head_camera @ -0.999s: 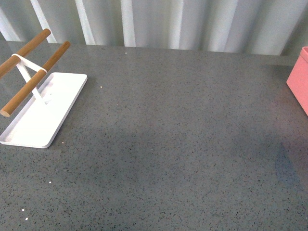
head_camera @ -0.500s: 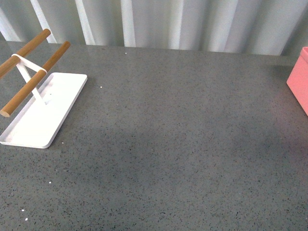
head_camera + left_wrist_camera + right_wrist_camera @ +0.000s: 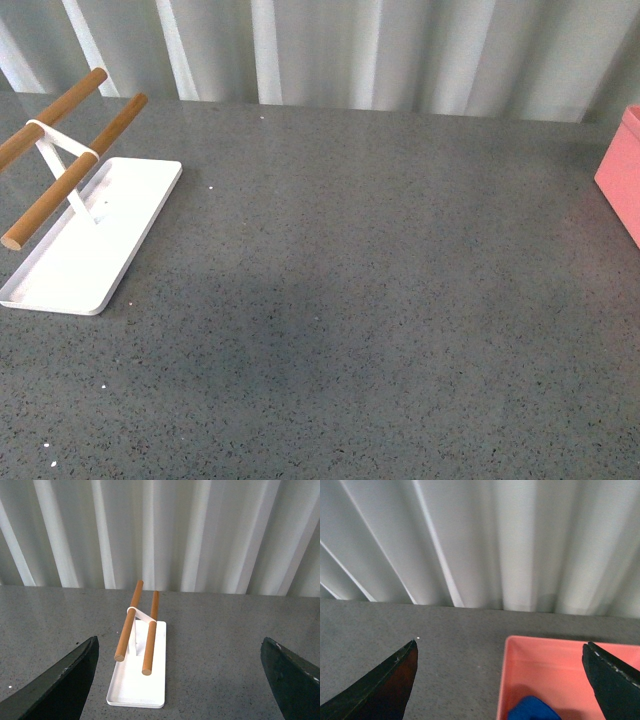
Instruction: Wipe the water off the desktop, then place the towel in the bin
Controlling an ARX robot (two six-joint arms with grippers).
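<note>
Towel (image 3: 529, 709) sits inside the bin (image 3: 560, 655), a blue corner showing against the pink floor in the right wrist view. Going left to right: the white tray (image 3: 85, 240) holds only its rack of two rods (image 3: 75, 170), then bare desktop (image 3: 350, 300), then the bin at the far right edge. Left gripper (image 3: 180, 677) spread wide, empty; right gripper (image 3: 500, 685) spread wide above the bin. Risk as I judge it: if the towel lies bunched against the wall, a low-swinging finger could snag it and drag it out
</note>
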